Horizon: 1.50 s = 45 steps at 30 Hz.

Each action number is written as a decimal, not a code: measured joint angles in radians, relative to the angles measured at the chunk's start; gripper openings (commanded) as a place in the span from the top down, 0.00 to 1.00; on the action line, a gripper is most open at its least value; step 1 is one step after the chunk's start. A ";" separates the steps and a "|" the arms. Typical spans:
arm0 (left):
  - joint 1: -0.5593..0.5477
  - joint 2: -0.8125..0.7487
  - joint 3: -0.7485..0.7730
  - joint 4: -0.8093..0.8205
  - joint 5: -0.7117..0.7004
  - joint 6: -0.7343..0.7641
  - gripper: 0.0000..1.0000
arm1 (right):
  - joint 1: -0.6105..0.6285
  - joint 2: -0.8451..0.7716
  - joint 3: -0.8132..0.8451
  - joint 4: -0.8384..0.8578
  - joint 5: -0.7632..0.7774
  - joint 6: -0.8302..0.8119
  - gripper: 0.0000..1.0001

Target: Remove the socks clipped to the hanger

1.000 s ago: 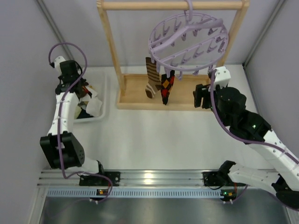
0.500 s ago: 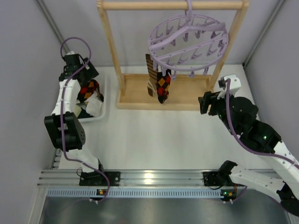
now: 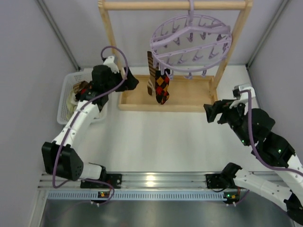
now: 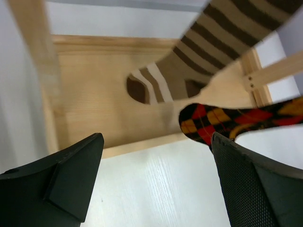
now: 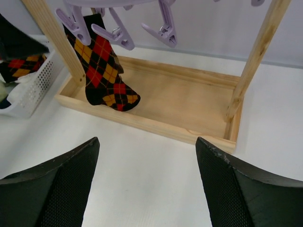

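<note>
Socks (image 3: 162,87) clipped to the hanger (image 3: 189,28): two, one striped sock (image 4: 227,42), one argyle sock (image 5: 102,71). My left fingers (image 4: 71,179), now spread wide and empty, swung from the basket (image 3: 64,101) to near them. My right fingers (image 5: 52,189) gape empty, pulled back.

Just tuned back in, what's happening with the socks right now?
Two socks hang clipped to the lavender hanger: a brown striped sock and an argyle sock. The left gripper, open and empty, faces them from the left. The right gripper, also open and empty, sits off to the right. Other socks lie in the white basket.
</note>
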 measured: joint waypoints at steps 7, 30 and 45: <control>-0.041 -0.172 -0.482 0.528 0.171 0.002 0.01 | 0.000 -0.079 0.000 0.000 -0.039 0.008 0.15; -0.145 0.238 -0.447 1.119 0.422 0.051 0.25 | 0.000 -0.084 -0.020 0.023 -0.262 0.019 0.15; -0.248 0.230 -0.455 1.107 0.219 0.073 1.00 | 0.000 -0.084 -0.020 0.031 -0.287 0.020 0.16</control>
